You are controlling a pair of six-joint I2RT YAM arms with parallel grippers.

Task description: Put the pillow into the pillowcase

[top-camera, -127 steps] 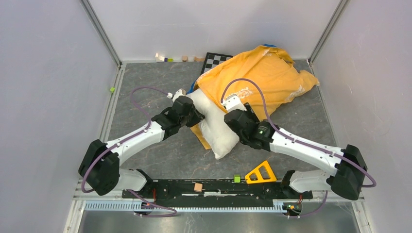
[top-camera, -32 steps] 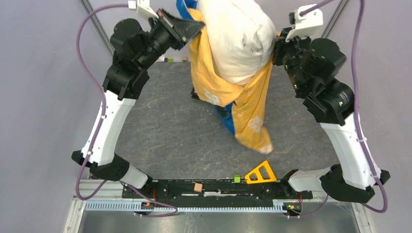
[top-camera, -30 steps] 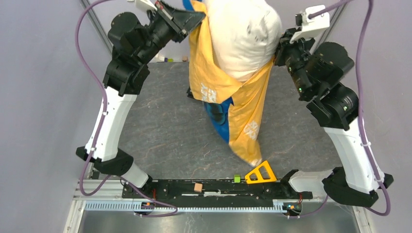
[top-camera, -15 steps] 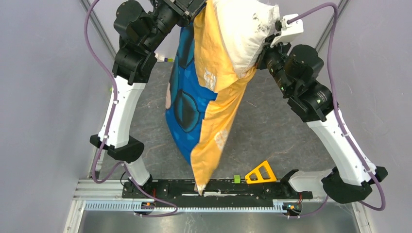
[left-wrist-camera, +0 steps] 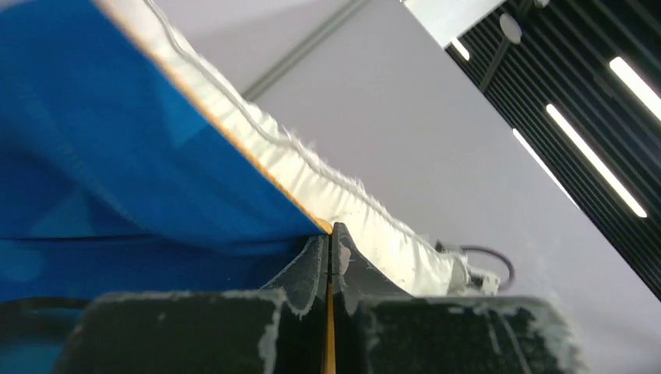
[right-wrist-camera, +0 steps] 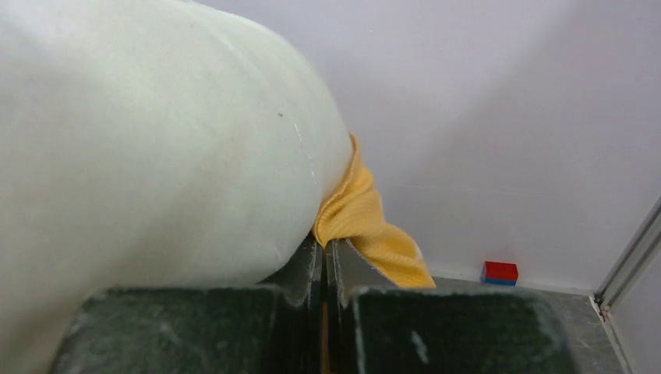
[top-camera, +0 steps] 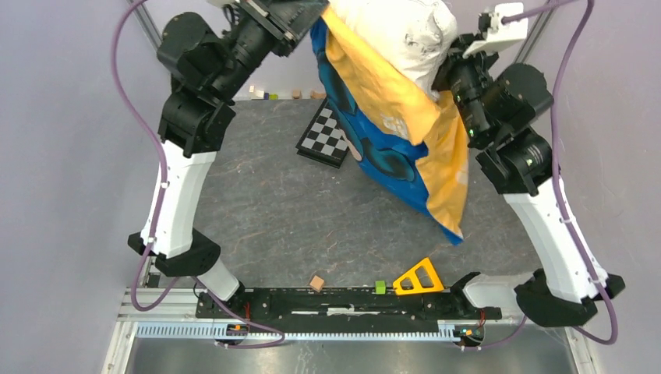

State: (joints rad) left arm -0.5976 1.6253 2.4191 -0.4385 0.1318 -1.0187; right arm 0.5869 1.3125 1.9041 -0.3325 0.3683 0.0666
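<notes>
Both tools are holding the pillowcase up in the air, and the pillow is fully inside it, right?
Not fully. The left tool and right tool do hold the pillowcase up in the air, but the top external view shows the pillow bulging out of its opening.

A robotics lab: plain grey walls [top-camera: 70, 156], aluminium rail [top-camera: 351, 335], calibration checkerboard [top-camera: 325, 139].

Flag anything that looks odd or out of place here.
The pillow bulges out of the pillowcase, which hangs slanted in mid-air, its lower end flat. A tan cube lies loose by the front rail.
</notes>
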